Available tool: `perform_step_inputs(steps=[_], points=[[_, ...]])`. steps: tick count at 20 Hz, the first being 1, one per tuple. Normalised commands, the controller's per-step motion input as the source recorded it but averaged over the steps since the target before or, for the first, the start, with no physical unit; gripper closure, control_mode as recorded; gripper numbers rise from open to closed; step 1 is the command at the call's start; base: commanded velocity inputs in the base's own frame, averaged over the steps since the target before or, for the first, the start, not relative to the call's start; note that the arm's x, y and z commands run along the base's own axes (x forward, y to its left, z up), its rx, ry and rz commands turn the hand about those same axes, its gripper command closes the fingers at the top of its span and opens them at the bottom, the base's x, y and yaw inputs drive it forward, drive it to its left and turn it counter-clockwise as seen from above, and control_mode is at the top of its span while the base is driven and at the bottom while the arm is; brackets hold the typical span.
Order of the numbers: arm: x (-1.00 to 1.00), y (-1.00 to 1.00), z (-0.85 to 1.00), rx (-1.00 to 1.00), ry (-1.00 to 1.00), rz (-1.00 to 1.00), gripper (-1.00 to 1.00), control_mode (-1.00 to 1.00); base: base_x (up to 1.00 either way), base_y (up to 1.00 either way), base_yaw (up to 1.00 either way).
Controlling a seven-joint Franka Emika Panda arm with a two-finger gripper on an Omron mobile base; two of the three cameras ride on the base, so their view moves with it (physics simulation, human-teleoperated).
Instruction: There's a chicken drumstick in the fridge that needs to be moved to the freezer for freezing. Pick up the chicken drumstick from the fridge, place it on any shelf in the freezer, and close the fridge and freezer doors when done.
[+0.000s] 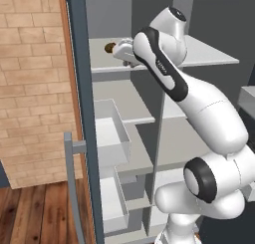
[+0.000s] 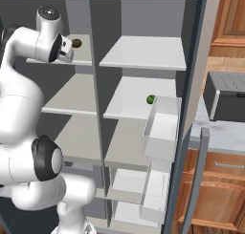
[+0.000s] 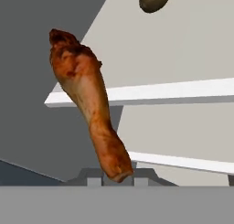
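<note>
Orange-brown drumstick (image 3: 89, 109) runs up the middle of the hand view, thin end down between the pincer (image 3: 117, 176) tips, bulbous end up and tilted left. Pincer clenched on that thin end. Beyond it, a light grey shelf (image 3: 183, 58) slab edge crosses behind the meat; a second shelf edge lies lower. A dark brown lump (image 3: 154, 0) sits on the upper shelf, well beyond the pincer and off to the right.

Left base view: white arm reaches up into the freezer (image 1: 114, 118), the narrower left half of the slate-grey appliance. The hand is at the top shelf's front edge (image 1: 107, 67). Dark lump (image 1: 109, 48) just beside the hand on its left, on that shelf. Drumstick itself hidden by the arm here. Freezer door (image 1: 82, 118) stands open at left, grey handle (image 1: 72, 188) low down; white bins (image 1: 112, 133) hang on it.

Right base view: hand up at the left, at the freezer's top shelf (image 2: 79, 61), lump (image 2: 76, 43) just right of it. Fridge (image 2: 143, 85) compartment lies to the right of the pincer; a small green ball (image 2: 151, 100) rests on its second shelf, well apart. Fridge door (image 2: 191, 132) open, white bins (image 2: 160, 132) on it.
</note>
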Motion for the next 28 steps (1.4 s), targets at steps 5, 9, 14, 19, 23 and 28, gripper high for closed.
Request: perform_step_inputs(steps=[5,9,14,19,23,28], points=[[0.39,-0.09,-0.03,0.0,0.0,0.0,1.0,-1.0,0.0,0.0,0.0],[0.35,-0.01,-0.06,0.0,0.0,0.0,1.0,-1.0,0.0,0.0,0.0],[0.37,0.0,-0.17,-0.02,0.0,0.0,1.0,-1.0,0.0,0.0,0.0],[0.33,0.16,-0.08,-0.05,0.02,0.0,1.0,-1.0,0.0,0.0,0.0],[0.35,0.0,-0.01,0.0,0.02,0.0,1.0,-1.0,0.0,0.0,0.0],[0.37,0.0,-0.02,0.0,0.01,0.0,1.0,-1.0,0.0,0.0,0.0]])
